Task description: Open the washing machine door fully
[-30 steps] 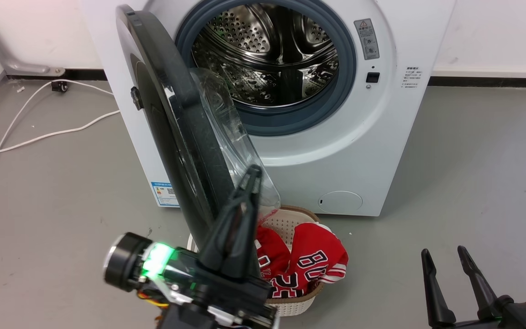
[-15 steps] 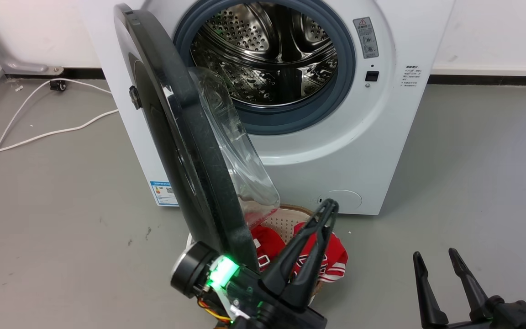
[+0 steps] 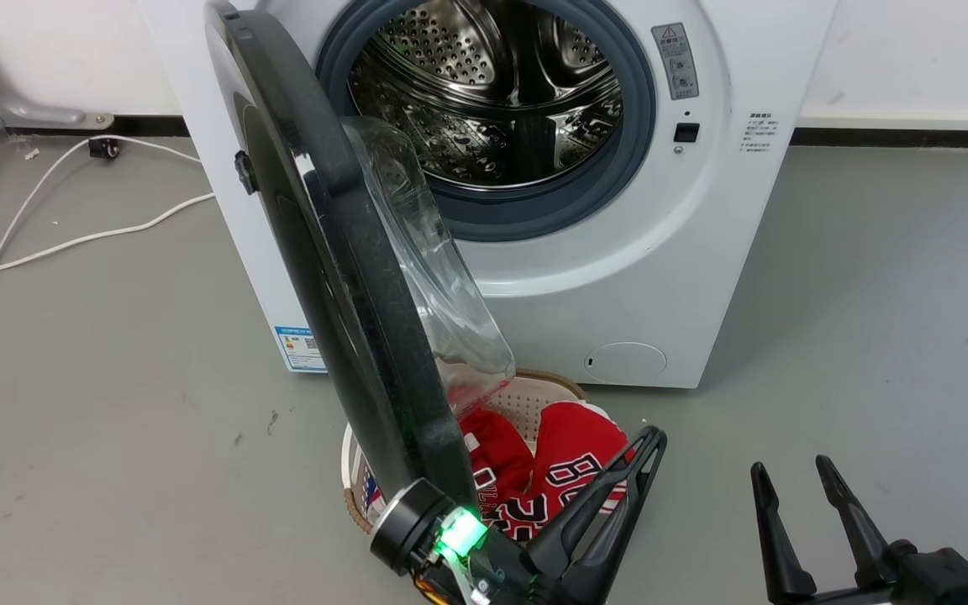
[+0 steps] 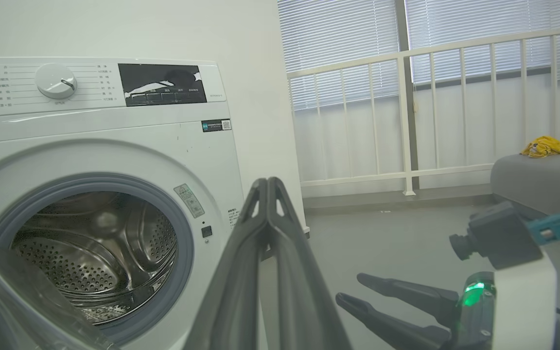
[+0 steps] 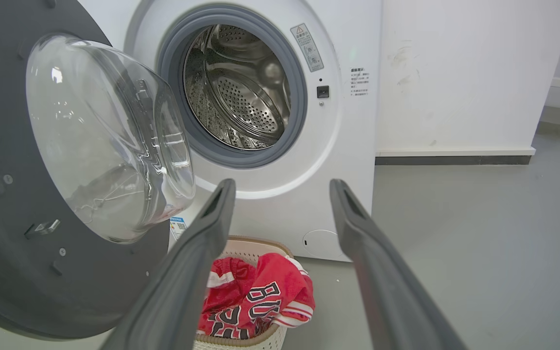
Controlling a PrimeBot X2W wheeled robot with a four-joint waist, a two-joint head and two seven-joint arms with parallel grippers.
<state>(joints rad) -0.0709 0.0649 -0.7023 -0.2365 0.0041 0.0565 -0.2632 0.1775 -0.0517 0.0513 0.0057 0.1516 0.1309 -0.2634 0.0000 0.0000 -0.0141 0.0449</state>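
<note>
black washing machine door (image 3: 341, 252) stands half open, so the clenched, empty left hand (image 3: 654, 437) should push its inner face wide while the right hand (image 3: 789, 464) waits released.

One washing machine (image 3: 660, 277) with one round door (image 3: 324, 252), one glass bowl (image 5: 100, 136), one steel drum (image 3: 492, 84), one dial (image 4: 55, 80) and one blue label (image 3: 299, 349). Two grippers, namely one left gripper (image 3: 650, 437) and one right gripper (image 3: 791, 464), with two dark fingers (image 5: 185, 282) apiece. On the floor, one basket (image 3: 534, 395) of red clothing (image 3: 576, 437), pieces too bunched to count, and two runs of white cable (image 3: 72, 244); farther off, one yellow cloth (image 4: 545, 146).
</note>
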